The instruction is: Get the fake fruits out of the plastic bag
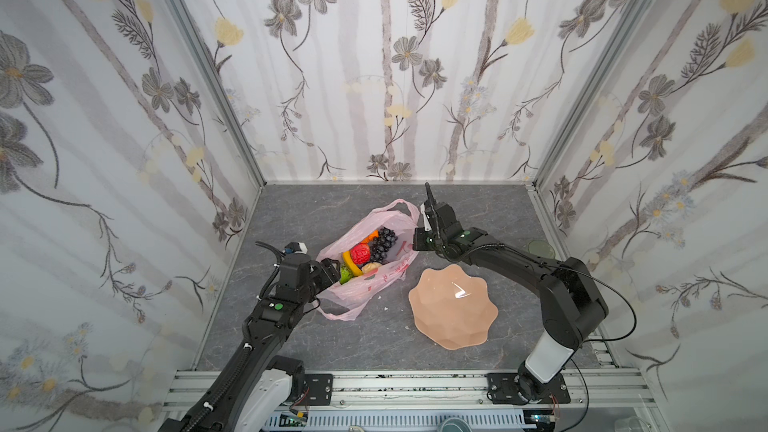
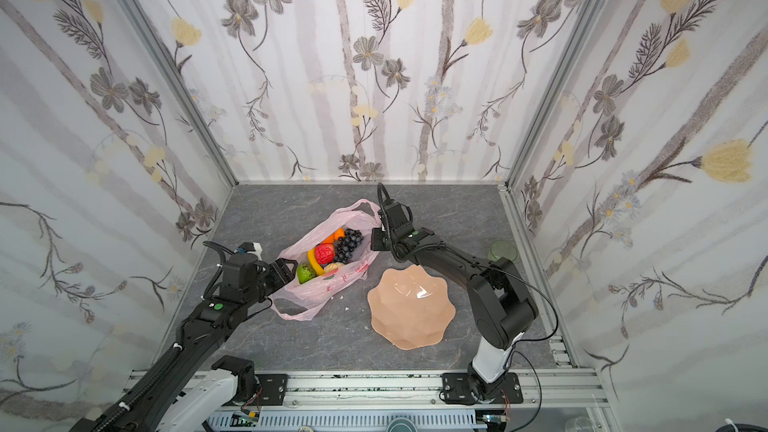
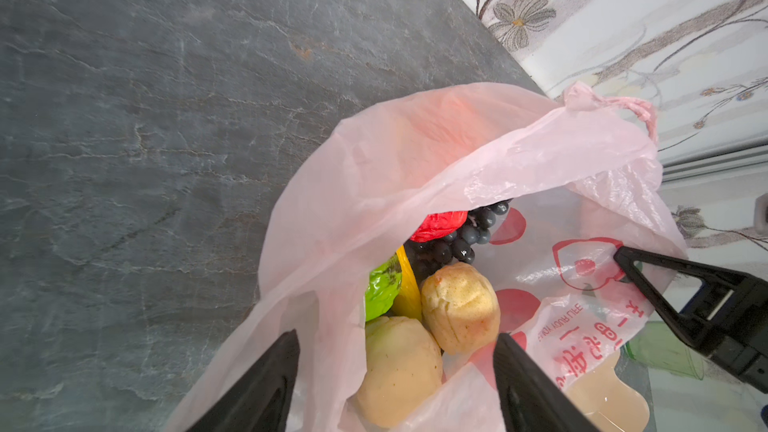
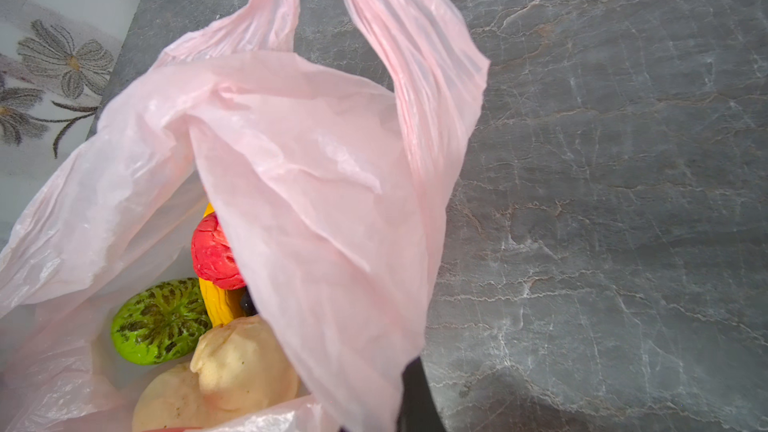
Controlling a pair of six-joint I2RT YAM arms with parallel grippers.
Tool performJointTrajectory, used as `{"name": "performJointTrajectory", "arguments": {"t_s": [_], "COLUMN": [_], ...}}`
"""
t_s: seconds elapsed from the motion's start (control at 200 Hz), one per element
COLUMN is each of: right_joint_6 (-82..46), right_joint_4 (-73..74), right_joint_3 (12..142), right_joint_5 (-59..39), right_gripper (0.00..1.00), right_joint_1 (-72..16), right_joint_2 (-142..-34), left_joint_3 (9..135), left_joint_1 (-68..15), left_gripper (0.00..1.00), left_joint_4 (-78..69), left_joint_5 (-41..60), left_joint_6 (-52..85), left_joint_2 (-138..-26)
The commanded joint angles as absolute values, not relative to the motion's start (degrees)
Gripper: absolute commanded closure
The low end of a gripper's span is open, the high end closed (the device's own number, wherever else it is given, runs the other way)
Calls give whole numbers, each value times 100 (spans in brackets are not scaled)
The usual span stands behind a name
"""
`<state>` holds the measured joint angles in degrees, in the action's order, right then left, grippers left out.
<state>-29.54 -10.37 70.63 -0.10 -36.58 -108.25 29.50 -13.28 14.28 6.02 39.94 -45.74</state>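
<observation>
The pink plastic bag (image 1: 376, 284) lies open mid-table in both top views, holding the fake fruits: red apple (image 1: 360, 253), grape bunch (image 1: 383, 243), an orange (image 1: 371, 236), banana (image 1: 350, 264), green fruit (image 1: 344, 274) and a beige one (image 1: 370, 268). My left gripper (image 3: 397, 334) is open at the bag's near mouth, straddling the bag's edge with a beige fruit (image 3: 399, 371) between its fingers. At the far rim my right gripper (image 1: 417, 241) is shut on the bag's film, which drapes over its dark finger (image 4: 417, 392).
A peach scalloped plate (image 1: 453, 313) sits to the right of the bag. A green translucent cup (image 1: 540, 248) stands by the right wall. Small white crumbs lie near the bag's front handle (image 1: 338, 313). Patterned walls close in three sides.
</observation>
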Motion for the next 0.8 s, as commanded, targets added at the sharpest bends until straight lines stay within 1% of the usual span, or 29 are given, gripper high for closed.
{"name": "performJointTrajectory", "arguments": {"t_s": [0.0, 0.06, 0.125, 0.17, 0.235, 0.265, 0.365, 0.485, 0.565, 0.684, 0.759, 0.794], "right_joint_6": [-2892, -2859, -2819, -2803, -2783, -2786, -2764, -2732, -2694, -2622, -2556, -2521], "right_joint_4": [-1004, -1028, -1038, -1048, -1033, -1036, -1012, -994, -987, -959, -911, -884], "right_joint_3": [7184, 7198, 7207, 7216, 7233, 7256, 7310, 7377, 7413, 7457, 7459, 7462], "right_joint_5": [2, 27, 48, 53, 62, 60, 18, 1, -13, -44, -68, -70], "right_gripper": [100, 100, 100, 100, 100, 100, 100, 100, 100, 100, 100, 100], "right_joint_1": [-3655, -3650, -3648, -3648, -3650, -3650, -3648, -3642, -3632, -3596, -3527, -3493], "right_joint_2": [-10859, -10855, -10854, -10854, -10879, -10896, -10932, -10993, -11039, -11145, -11225, -11273], "left_joint_3": [3138, 3352, 3711, 3996, 4511, 4758, 5422, 5978, 6305, 6741, 6991, 7107], "left_joint_1": [-1333, -1334, -1336, -1369, -1591, -1817, -2715, -3157, -3324, -3330, -3244, -3171], "left_gripper": [20, 18, 18, 18, 18, 18, 15, 11, 9, 10, 14, 18], "left_joint_4": [1913, 1995, 2051, 2130, 2389, 2536, 2782, 2894, 2920, 2934, 2931, 2943], "left_joint_5": [68, 2, 67, 136, 72, -96, -1244, -2007, -2507, -3137, -3322, -3276], "left_joint_6": [4157, 4059, 3797, 3591, 3226, 3065, 2649, 2316, 2224, 2297, 2338, 2351], "left_joint_2": [-4143, -3984, -4094, -4397, -5111, -5454, -6445, -7625, -8342, -9272, -9767, -9992]}}
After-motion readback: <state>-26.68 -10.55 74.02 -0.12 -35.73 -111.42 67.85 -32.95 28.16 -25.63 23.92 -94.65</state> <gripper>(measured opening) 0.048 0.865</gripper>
